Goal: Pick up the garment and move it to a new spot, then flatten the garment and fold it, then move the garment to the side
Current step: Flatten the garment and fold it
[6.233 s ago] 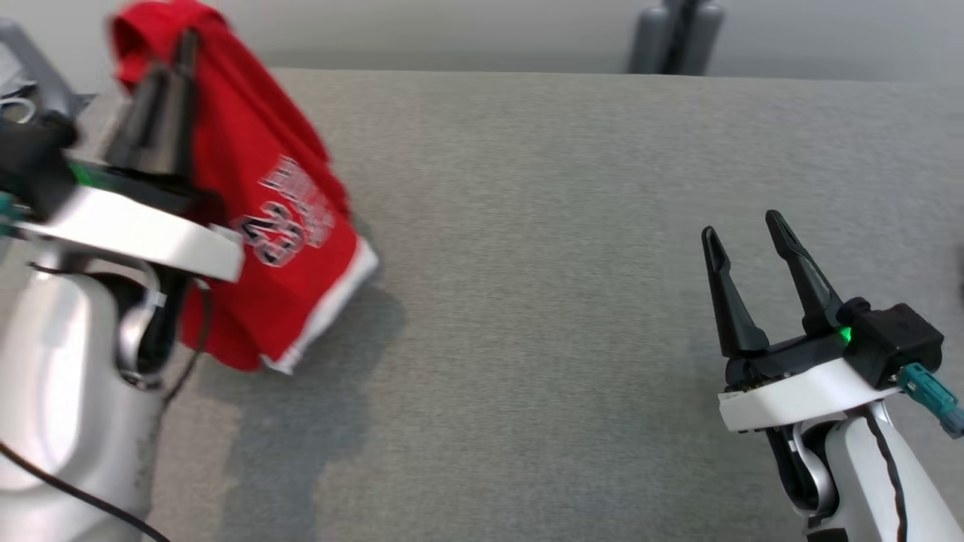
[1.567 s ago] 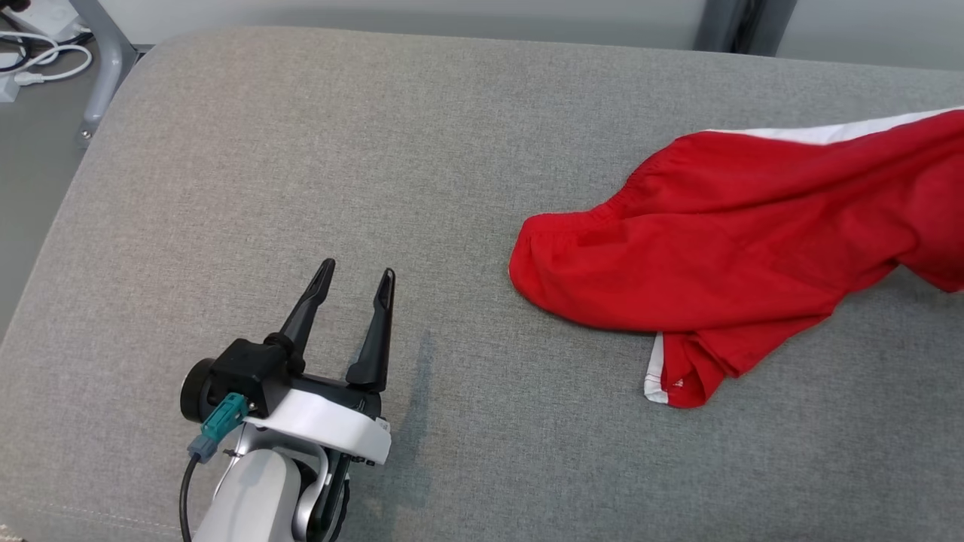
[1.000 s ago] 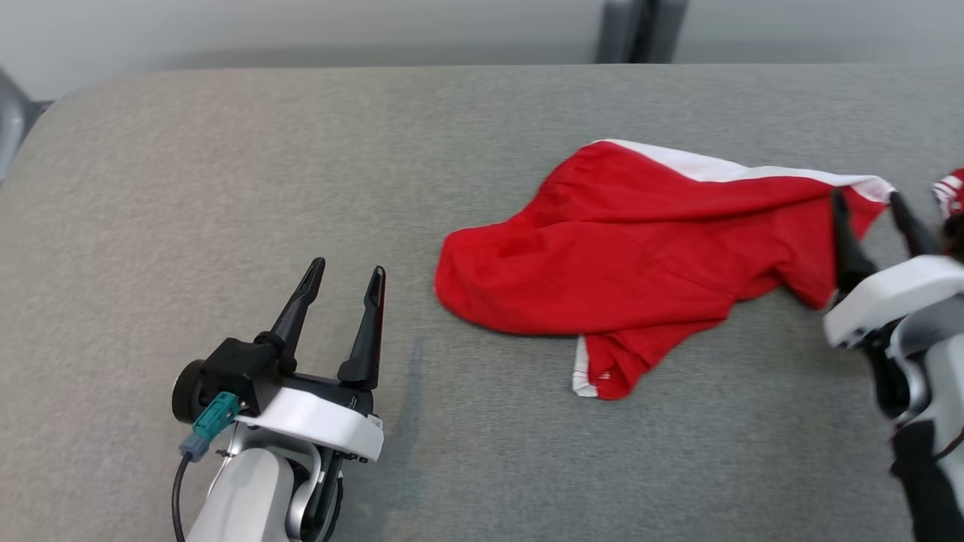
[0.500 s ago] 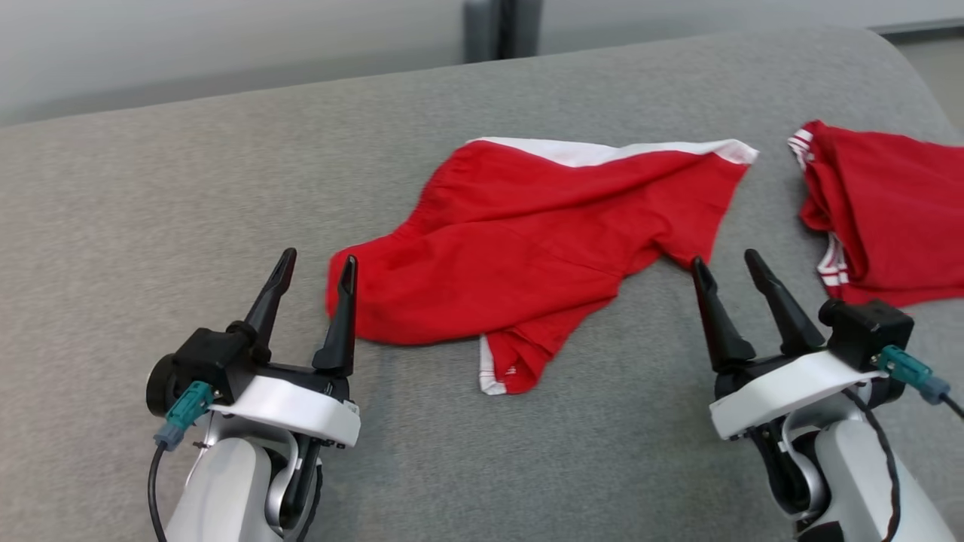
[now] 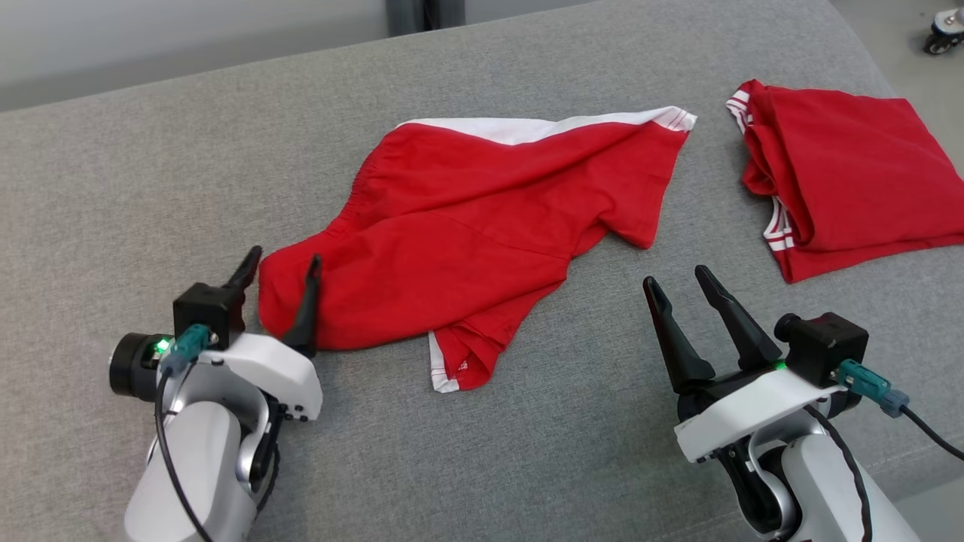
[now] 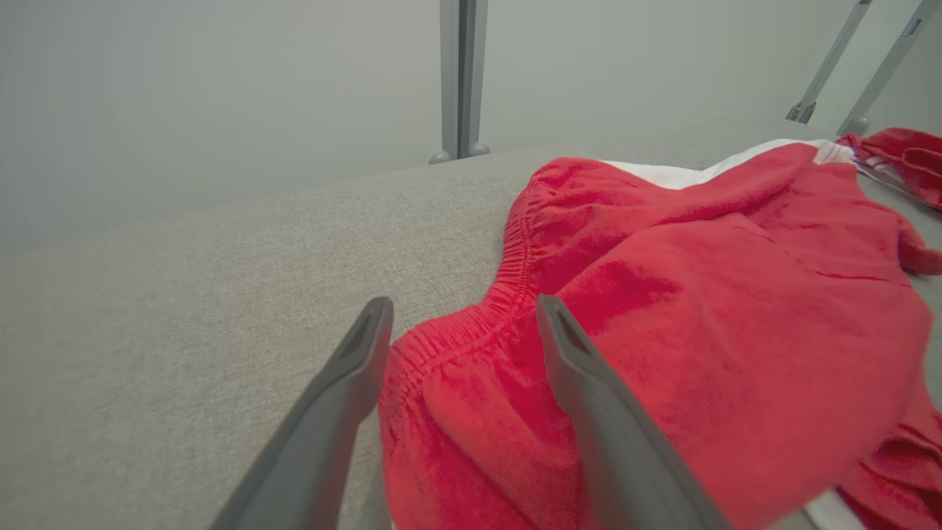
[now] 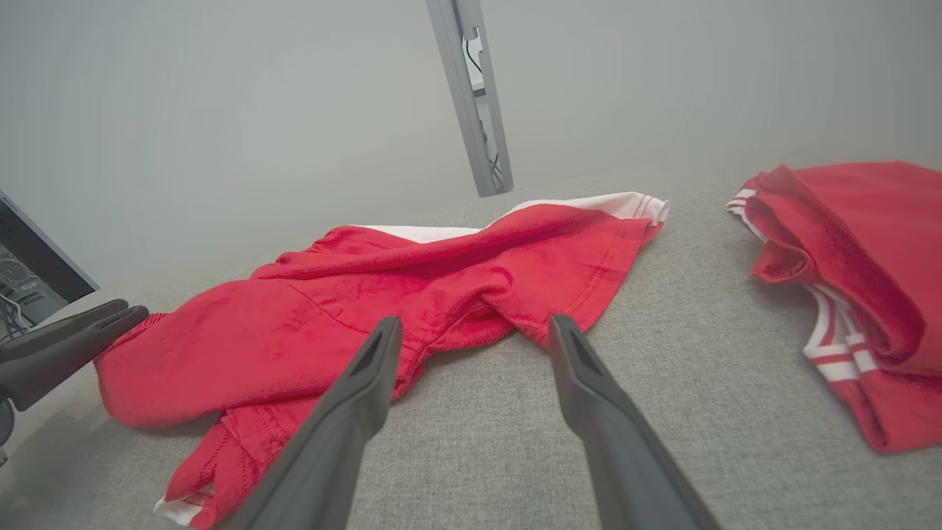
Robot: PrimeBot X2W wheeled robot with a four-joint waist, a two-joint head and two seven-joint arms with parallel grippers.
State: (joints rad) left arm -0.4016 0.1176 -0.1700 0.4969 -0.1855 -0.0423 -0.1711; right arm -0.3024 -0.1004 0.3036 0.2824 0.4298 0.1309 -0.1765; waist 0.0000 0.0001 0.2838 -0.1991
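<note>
Although both stand released, the left gripper [image 5: 285, 257] brackets the waistband end [image 6: 456, 335] of the red shorts [image 5: 467, 226], whose long axis runs far-right; the right gripper [image 5: 675, 276] stands apart.

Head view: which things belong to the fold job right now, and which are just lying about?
In the job: crumpled red shorts; left gripper, open at their waistband; right gripper, open.
Lying about: folded red garment; metal post.

Matt red cloth garment [image 5: 467, 226]
</note>
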